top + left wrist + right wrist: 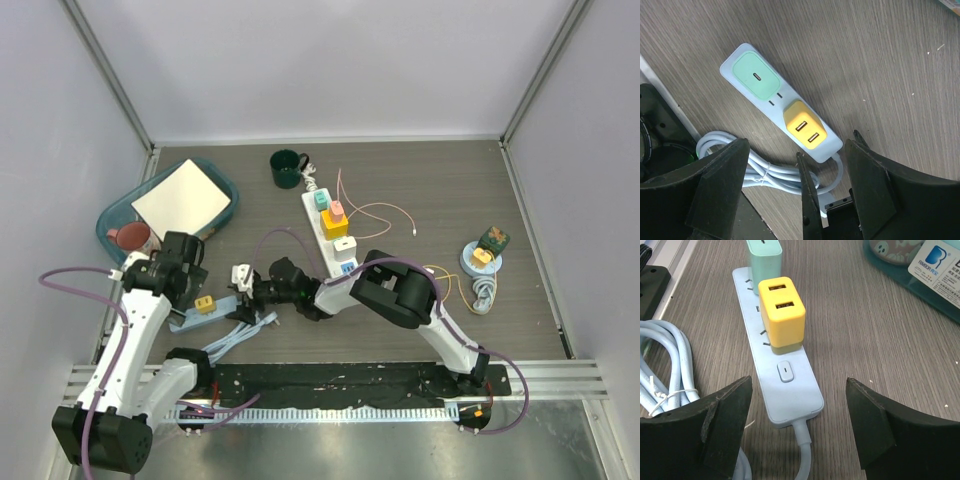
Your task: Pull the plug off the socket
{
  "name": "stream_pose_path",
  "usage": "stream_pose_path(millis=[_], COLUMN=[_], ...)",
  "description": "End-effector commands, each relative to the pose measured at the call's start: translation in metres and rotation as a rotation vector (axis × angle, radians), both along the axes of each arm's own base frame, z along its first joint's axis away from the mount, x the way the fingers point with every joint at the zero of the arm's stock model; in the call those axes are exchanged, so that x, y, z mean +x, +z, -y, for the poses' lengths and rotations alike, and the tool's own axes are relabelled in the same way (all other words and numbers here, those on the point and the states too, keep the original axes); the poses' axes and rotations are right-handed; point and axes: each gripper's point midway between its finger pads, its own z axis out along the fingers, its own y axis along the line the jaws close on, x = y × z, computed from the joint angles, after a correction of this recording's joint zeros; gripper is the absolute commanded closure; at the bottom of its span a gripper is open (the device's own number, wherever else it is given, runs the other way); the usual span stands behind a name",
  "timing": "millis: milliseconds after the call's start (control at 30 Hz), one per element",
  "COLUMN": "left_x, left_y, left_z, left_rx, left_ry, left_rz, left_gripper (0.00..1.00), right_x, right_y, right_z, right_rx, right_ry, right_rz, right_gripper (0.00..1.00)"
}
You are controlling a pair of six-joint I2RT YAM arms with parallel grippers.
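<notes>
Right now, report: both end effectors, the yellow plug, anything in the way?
Left end effector open, empty; right end effector open, empty. Yellow plug seated in blue power strip. Coiled cable beside strip, not blocking.

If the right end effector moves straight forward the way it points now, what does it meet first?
Most likely the near end of the light blue power strip; the yellow plug stands just behind it. The right end effector is open, and depth is hard to judge in this view.

Bright even overhead light, soft shadow beside power strip [787, 96], wrist views sharp
</notes>
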Motion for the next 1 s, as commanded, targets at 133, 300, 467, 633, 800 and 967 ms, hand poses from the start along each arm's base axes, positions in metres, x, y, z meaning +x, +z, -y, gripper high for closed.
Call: stream_pose_path(millis=[133,300,467,633,800,967], left_x=[-0.003,-0.010,-0.019,-0.015,-0.014,-0.014], left_y=[0.015,0.026,0.045,0.051,0.041,0.037], left_z=[-0.011,-0.016,-0.034,-0.031,-0.020,-0.017], left_rx=[0.047,0.063,0.142,0.110,0.055,0.039], left_ry=[0.028,0.067,0.133,0.143,0.118,0.117], left_rz=[0.014,0.006,0.052,0.136,0.110,0.085], left_gripper=[0.18,0.18,0.16,0.17,0.18,0.18], right_x=[-0.014,-0.016,-0.011,-0.011,-0.014,-0.017], right_y=[-0.035,-0.045,-0.055,-0.068,-0.076,-0.082], right_z=[0.009,0.010,0.017,0.025,0.026,0.030], right_rx=[-0.189,-0.292,-0.344,-0.387,-0.392,-0.413], right_ry=[0.090,0.104,0.060,0.048,0.044,0.046], right_rz=[0.096,0.066,0.088,0.071,0.018,-0.002], right_gripper=[0.22,0.23,0.25,0.29,0.30,0.39])
